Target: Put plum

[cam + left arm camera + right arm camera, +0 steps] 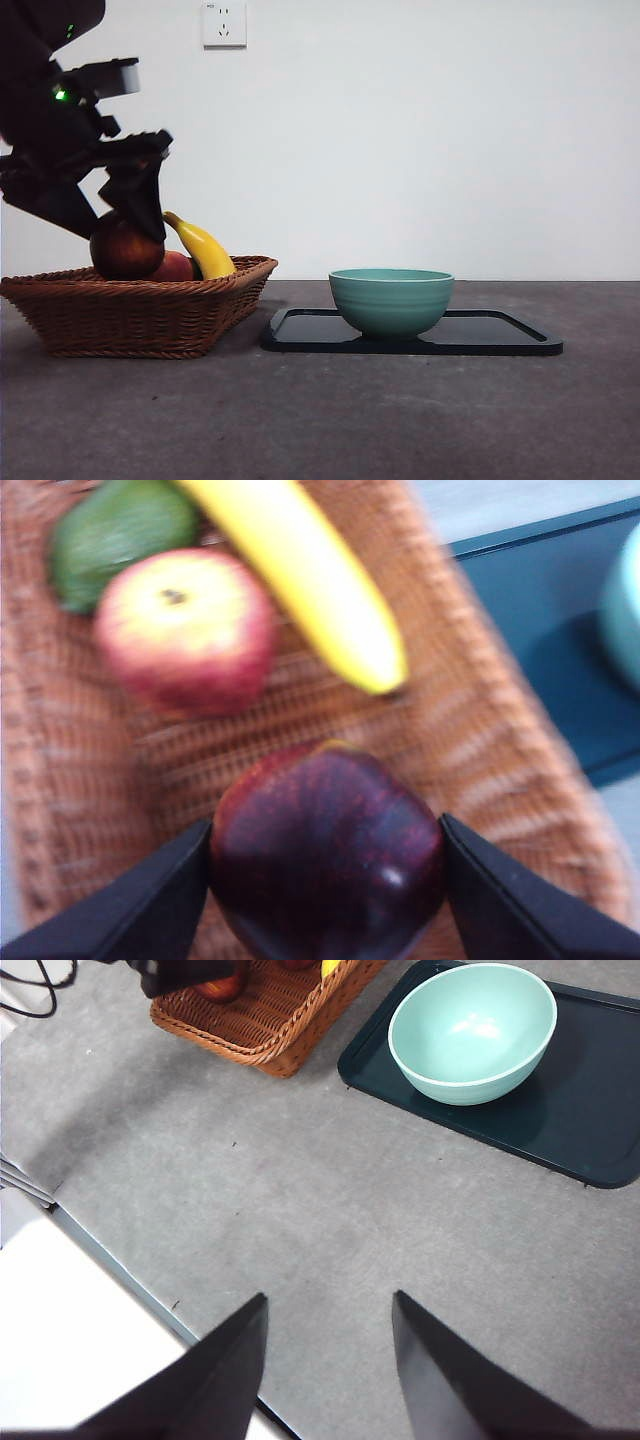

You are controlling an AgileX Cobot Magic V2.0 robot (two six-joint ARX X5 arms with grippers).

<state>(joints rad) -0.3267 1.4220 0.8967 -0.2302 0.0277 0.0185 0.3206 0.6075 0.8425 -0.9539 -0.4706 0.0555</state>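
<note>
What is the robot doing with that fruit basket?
The left gripper is shut on the plum, a dark purple fruit, holding it just above the wicker basket. An apple, a banana and something green lie in the basket. Next to it, a green bowl sits empty on a dark tray. The right gripper waits open over the bare table.

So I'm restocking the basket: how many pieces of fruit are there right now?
4: the plum in the left gripper, over the basket; an apple, a banana and a green fruit lying inside. More may be hidden.
</note>
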